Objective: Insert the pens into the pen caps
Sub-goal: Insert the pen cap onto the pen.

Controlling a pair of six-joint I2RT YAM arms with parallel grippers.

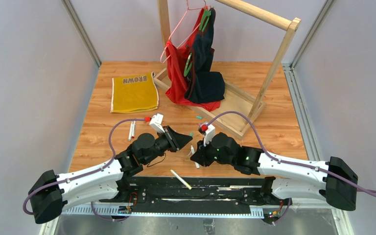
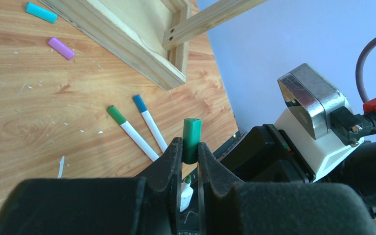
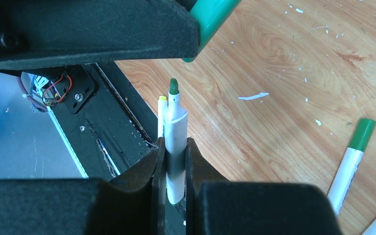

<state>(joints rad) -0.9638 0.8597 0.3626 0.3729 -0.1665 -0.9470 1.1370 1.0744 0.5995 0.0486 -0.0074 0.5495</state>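
Note:
My left gripper [image 2: 190, 147] is shut on a green pen cap [image 2: 192, 137], which sticks up out of the jaws. My right gripper [image 3: 175, 147] is shut on a white pen [image 3: 175, 132] with a green tip pointing at that cap [image 3: 210, 19] a short way off. In the top view the two grippers [image 1: 185, 143] [image 1: 195, 152] face each other closely at mid-table. Two pens lie near the right arm, one green-ended [image 2: 132, 133] and one blue-ended [image 2: 149, 123]. A teal cap [image 2: 41, 12] and a purple cap [image 2: 61, 48] lie by the rack base. A yellow-tipped pen [image 1: 181, 179] rests at the near edge.
A wooden clothes rack [image 1: 235, 100] with red and dark garments stands at the back. A yellow cloth [image 1: 133, 93] lies back left. Two more pens [image 1: 132, 130] lie left of the left arm. The black mounting rail [image 1: 200, 188] runs along the near edge.

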